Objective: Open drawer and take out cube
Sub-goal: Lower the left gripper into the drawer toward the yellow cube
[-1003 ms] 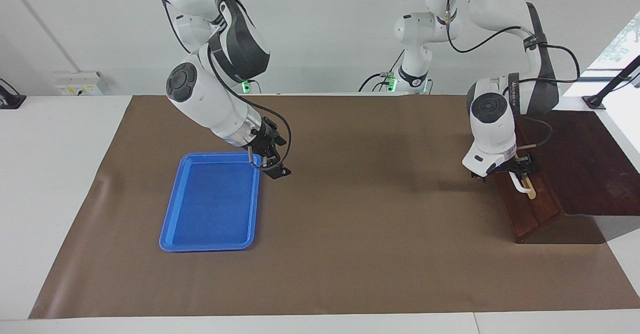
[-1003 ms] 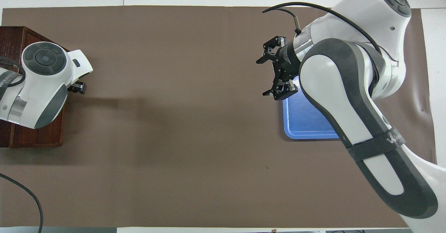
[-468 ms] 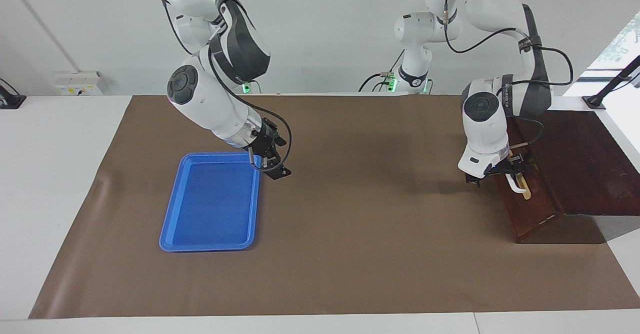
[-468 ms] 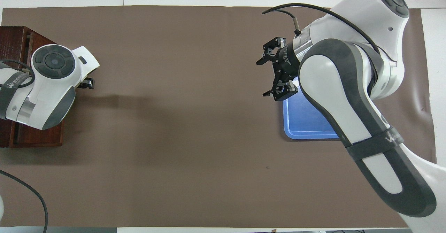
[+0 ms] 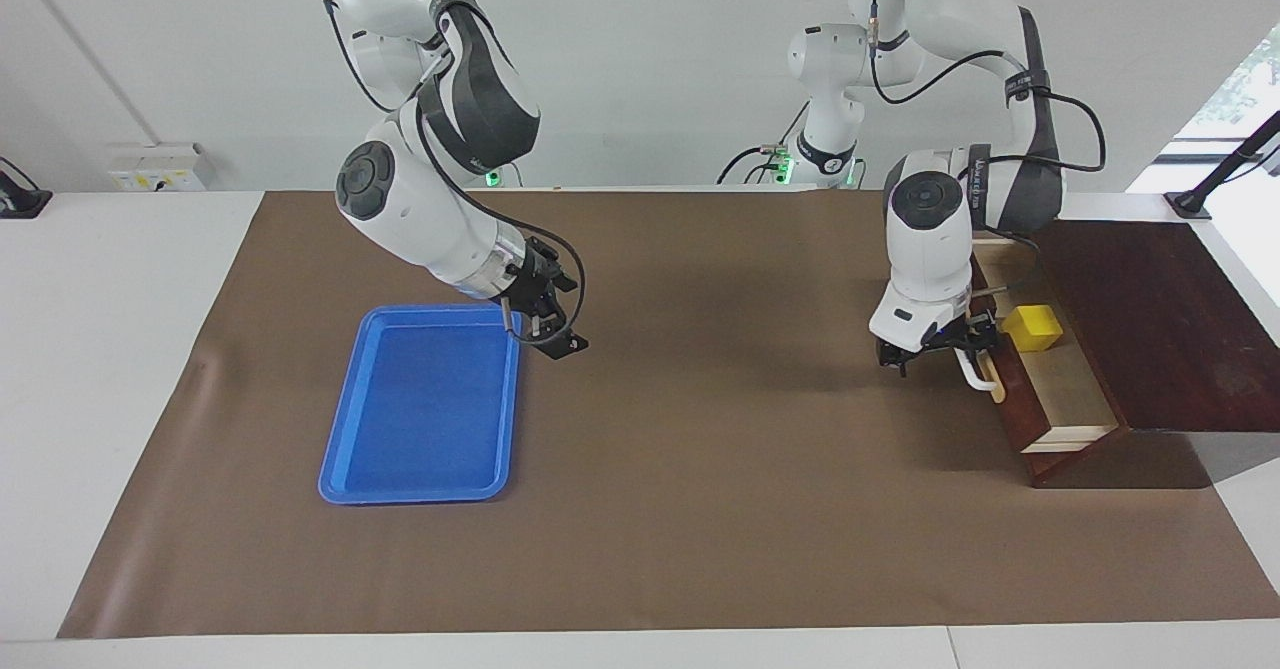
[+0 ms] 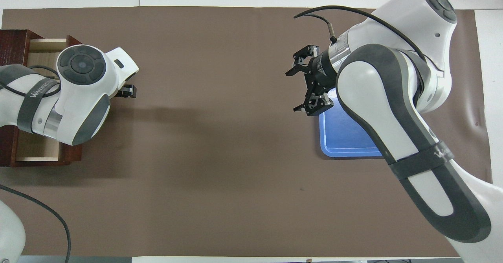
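The drawer (image 5: 1062,391) of the dark wooden box (image 5: 1150,319) at the left arm's end of the table stands partly pulled out, its pale interior showing. The yellow cube (image 5: 1032,327) lies inside it, near the middle of the drawer's length. My left gripper (image 5: 962,347) is open at the drawer's white bar handle (image 5: 978,375). In the overhead view the left arm covers the cube, and only the left gripper's tip (image 6: 126,91) and parts of the drawer (image 6: 39,153) show. My right gripper (image 5: 547,324) is open and empty, held over the mat beside the blue tray's corner; it also shows in the overhead view (image 6: 299,83).
An empty blue tray (image 5: 420,419) lies on the brown mat toward the right arm's end of the table, also in the overhead view (image 6: 346,137). A black cable (image 6: 35,212) hangs from the left arm, above the mat.
My left gripper has pulled the handle away from the box, and the drawer has slid out, uncovering the yellow cube. The right arm has hardly moved.
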Controlling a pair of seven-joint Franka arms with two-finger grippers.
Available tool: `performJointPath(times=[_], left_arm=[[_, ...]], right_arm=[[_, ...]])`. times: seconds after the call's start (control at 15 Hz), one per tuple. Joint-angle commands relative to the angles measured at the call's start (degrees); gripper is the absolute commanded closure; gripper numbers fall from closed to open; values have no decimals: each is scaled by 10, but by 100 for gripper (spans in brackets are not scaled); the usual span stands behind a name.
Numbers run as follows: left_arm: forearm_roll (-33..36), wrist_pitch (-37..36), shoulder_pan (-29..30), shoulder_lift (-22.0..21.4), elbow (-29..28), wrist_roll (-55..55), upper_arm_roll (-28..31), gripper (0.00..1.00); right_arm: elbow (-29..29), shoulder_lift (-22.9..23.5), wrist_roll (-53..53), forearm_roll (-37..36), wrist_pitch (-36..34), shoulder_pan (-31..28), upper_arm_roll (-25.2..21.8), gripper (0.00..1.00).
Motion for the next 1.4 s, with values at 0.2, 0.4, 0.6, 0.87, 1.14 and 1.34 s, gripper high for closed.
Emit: performJointPath(times=[0.2, 0.4, 0.6, 0.87, 1.14, 1.34], left_arm=[[-39, -21, -48, 20, 28, -15, 1, 0], [-48, -24, -53, 20, 30, -24, 2, 0], [-84, -71, -44, 19, 82, -26, 2, 0], [-156, -171, -25, 19, 196, -69, 9, 0], [-200, -196, 67, -15, 201, -83, 10, 0], [-235, -201, 135, -34, 192, -161, 9, 0]], right_arm=[[-16, -4, -29, 15, 14, -1, 1, 3], [-16, -4, -29, 15, 15, -1, 1, 3], [-15, -3, -29, 16, 24, 1, 1, 3], [38, 30, -19, 32, 24, 15, 0, 3], [124, 86, 24, 28, 2, 25, 0, 4], [122, 86, 25, 25, 7, 30, 0, 4]])
